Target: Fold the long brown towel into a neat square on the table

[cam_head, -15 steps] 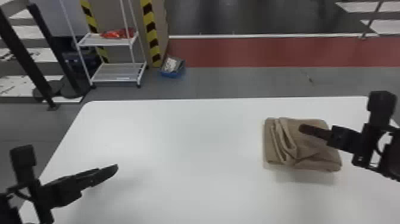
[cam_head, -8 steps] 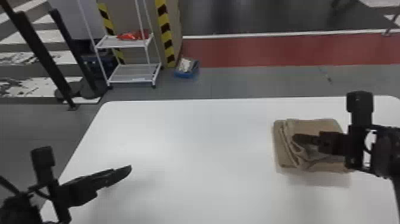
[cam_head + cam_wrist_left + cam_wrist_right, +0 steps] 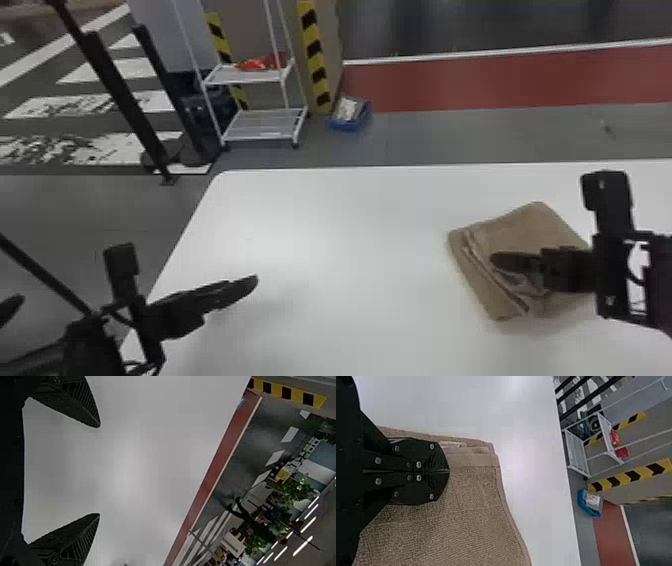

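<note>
The brown towel [image 3: 525,230] lies folded into a compact, roughly square bundle on the table's right side, at an angle to its far edge. Loose creases run along its left part. My right gripper [image 3: 500,261] is over the towel, its tips at the creases. In the right wrist view the right gripper [image 3: 448,471] has its fingers pressed together against the towel [image 3: 466,506]; no cloth can be made out between them. My left gripper [image 3: 134,292] stands at the table's left edge, away from the towel. The left wrist view shows the left gripper [image 3: 100,470] spread wide with nothing between its fingers.
The white table [image 3: 350,240] has its far edge beyond the towel and its left edge beside my left arm. On the floor behind stand a white wire shelf [image 3: 265,122], a blue box [image 3: 350,117] and dark posts [image 3: 117,95].
The towel has turned counterclockwise on the table, and the right gripper has come down from over its right part to its creases. The head view has swung left.
</note>
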Controlling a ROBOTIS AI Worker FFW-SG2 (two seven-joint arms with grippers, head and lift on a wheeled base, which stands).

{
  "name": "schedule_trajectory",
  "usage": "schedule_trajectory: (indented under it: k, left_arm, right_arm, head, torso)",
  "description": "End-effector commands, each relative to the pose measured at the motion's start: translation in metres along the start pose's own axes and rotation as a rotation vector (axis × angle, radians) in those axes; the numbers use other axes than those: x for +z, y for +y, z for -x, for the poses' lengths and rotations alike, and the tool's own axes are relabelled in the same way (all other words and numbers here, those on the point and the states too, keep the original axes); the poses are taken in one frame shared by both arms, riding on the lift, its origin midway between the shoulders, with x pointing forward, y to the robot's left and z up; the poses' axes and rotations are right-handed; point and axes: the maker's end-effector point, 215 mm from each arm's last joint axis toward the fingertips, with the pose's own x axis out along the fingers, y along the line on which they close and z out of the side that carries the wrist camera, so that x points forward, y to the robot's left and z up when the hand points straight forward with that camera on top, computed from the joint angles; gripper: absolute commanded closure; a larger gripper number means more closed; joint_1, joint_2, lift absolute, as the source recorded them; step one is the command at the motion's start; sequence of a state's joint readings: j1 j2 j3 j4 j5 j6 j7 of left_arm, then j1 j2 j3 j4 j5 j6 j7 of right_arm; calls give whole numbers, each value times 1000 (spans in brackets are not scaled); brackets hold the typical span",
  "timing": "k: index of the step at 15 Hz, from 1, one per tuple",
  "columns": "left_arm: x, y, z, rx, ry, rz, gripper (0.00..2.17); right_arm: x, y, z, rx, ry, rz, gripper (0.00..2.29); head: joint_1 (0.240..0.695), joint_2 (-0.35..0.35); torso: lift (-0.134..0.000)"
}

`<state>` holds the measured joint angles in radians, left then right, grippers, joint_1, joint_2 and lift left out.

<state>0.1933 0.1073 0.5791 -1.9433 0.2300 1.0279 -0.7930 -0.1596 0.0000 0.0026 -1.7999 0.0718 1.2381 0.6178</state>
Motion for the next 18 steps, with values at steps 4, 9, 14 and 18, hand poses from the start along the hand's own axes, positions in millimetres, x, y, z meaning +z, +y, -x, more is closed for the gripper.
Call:
schedule_trajectory:
  k: [4, 9, 14, 18]
  left_arm:
    - [0, 0, -1, 0, -1, 0, 87]
    - [4, 2, -4, 0, -3, 5, 87]
    - [9, 6, -10, 0, -10, 8, 87]
    - [12, 9, -14, 3, -15, 11, 87]
  right_arm:
    - [-48, 83, 1, 116, 96, 73, 2192]
    - [-59, 125, 33, 230, 106, 60, 2192]
    - [-45, 100, 81, 215, 56, -44, 2192]
    - [-45, 63, 98, 172, 28, -101, 2192]
  head:
    - [695, 327]
    - [695, 350]
    - [695, 350]
    - [695, 350]
  torso:
    - [-124]
    - [-124]
    - [-124]
    - [-124]
